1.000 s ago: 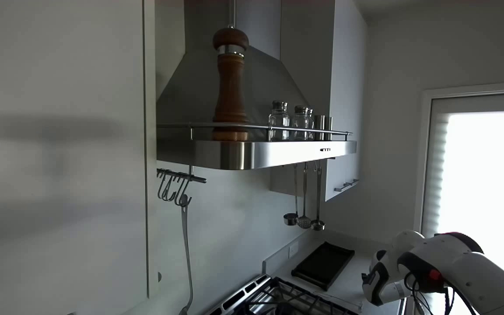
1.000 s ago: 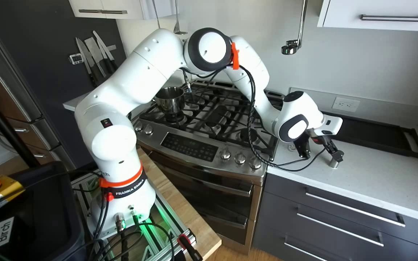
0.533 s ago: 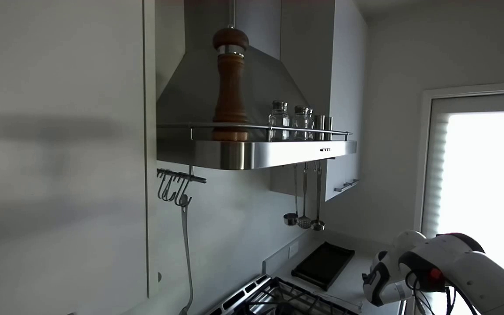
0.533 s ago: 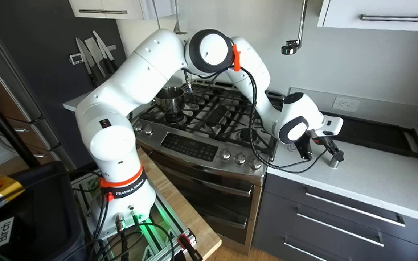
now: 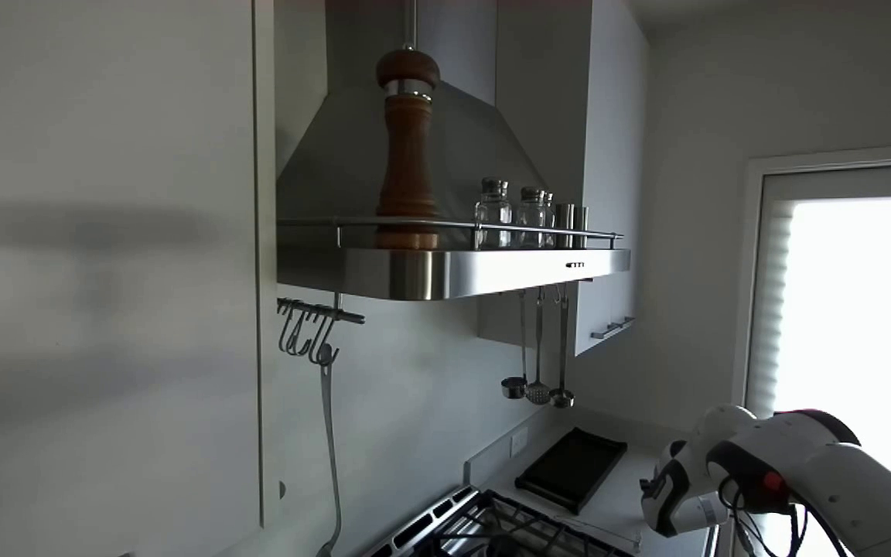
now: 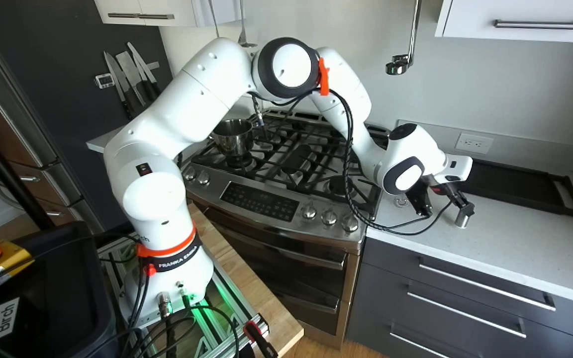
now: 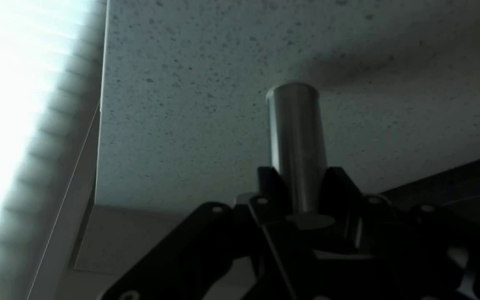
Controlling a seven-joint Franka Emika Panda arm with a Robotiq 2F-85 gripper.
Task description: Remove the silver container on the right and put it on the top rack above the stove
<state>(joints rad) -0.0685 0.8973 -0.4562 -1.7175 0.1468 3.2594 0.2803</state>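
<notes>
The silver container (image 7: pixel 296 125) is a small smooth metal cylinder. In the wrist view, both black fingers of my gripper (image 7: pixel 301 177) press its sides, one on each side. In an exterior view, the lower end of the container (image 6: pixel 461 220) shows under my gripper (image 6: pixel 465 208), at the countertop right of the stove (image 6: pixel 299 159). I cannot tell whether it touches the counter. The stove also shows in an exterior view (image 5: pixel 519 526). The top rack (image 5: pixel 492 272) runs along the range hood's front with a thin rail. The container is hidden in that view.
On the rack stand a wooden pepper mill (image 5: pixel 408 162), glass jars (image 5: pixel 494 216) and small silver canisters (image 5: pixel 564 224). Ladles (image 5: pixel 538 387) hang below the hood. A black tray (image 6: pixel 515 186) lies behind my gripper. A metal pot (image 6: pixel 233 136) stands on the stove.
In an exterior view, my gripper and the silver container have moved slightly up and to the right together. The arm has shifted a little with them.
</notes>
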